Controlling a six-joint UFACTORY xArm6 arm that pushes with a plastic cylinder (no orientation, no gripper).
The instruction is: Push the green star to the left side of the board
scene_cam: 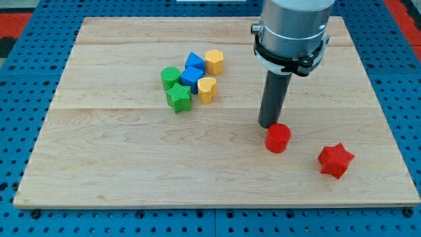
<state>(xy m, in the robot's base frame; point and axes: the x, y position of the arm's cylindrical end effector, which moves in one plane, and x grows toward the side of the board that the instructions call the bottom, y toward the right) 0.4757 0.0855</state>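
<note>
The table (99, 171) is a pale wooden board lying on a blue pegboard (26, 72), with red patches at the view's top corners. The arm (293, 33) comes down from the view's top, right of centre; its grey body is cut off by the top edge, so only the lower housing and the rod show. The tool is a plain dark rod with nothing that opens or closes, and it holds nothing. My tip (268, 125) sits at the upper left edge of the red cylinder (278, 138); it looks to be touching it, but the rod's end merges with the block's top there, so I cannot tell contact for sure.

A cluster of six blocks lies left of centre, well apart from my tip. The green star (178, 98) is at the cluster's lower left, with the green cylinder (170, 77) touching it just above. Right of these stand two blue blocks (193, 69), one behind the other, packed so close that their shapes are hard to make out. A yellow hexagon-like block (214, 61) is at the cluster's upper right, and a yellow heart (207, 89) at its lower right, beside the star.

A red star (335, 160) sits alone toward the view's bottom right, near the red cylinder but apart from it.
</note>
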